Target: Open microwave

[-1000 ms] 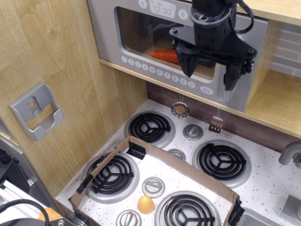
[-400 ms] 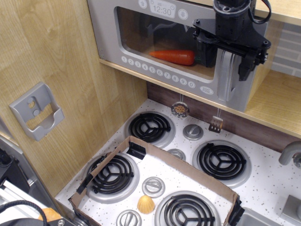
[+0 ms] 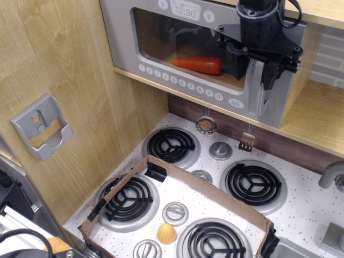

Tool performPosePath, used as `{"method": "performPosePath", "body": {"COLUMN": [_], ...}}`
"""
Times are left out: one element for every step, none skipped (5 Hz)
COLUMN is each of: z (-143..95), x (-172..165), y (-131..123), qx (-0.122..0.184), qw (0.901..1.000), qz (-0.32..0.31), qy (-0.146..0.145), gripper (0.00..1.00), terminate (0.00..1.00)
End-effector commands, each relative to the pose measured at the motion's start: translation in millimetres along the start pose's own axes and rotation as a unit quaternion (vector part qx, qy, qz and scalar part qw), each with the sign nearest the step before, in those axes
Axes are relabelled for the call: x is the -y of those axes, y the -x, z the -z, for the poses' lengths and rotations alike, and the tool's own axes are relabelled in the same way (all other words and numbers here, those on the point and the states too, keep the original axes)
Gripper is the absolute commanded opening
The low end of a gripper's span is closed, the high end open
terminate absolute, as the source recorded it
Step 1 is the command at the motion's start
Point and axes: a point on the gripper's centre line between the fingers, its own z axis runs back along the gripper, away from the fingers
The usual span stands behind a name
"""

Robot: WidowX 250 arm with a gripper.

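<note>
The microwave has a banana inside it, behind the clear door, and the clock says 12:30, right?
Not quite. The thing inside the microwave is an orange carrot, not a banana. The observation.image view shows it lying behind the clear door. The clock display does read 12:30.

A white speckled stovetop (image 3: 309, 212) is seen well below the gripper (image 3: 252, 72). Four black coil burners are set in it. A cardboard tray (image 3: 207, 189) is laid across the front burners, below and left of the gripper, with a small yellow shell-shaped object inside.
</note>
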Motion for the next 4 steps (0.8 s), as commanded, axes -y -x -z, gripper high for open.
{"method": "performPosePath", "body": {"z": [-7.1,-7.1,-9.4,-11.8], "x": [-6.9,-10.4,-14.1,-17.1], "y": [6.5,16.7,29.9,38.3], "qx": [0.001,-0.008,-0.009,-0.014], "qw": [0.9995,0.9988,0.9977,0.997], "qz": [-0.029,-0.047,-0.065,-0.075], "qy": [-0.008,-0.007,-0.014,-0.016], "gripper": [0.0,0.0,0.0,0.0], "terminate": [0.0,0.0,0.0,0.0]}}
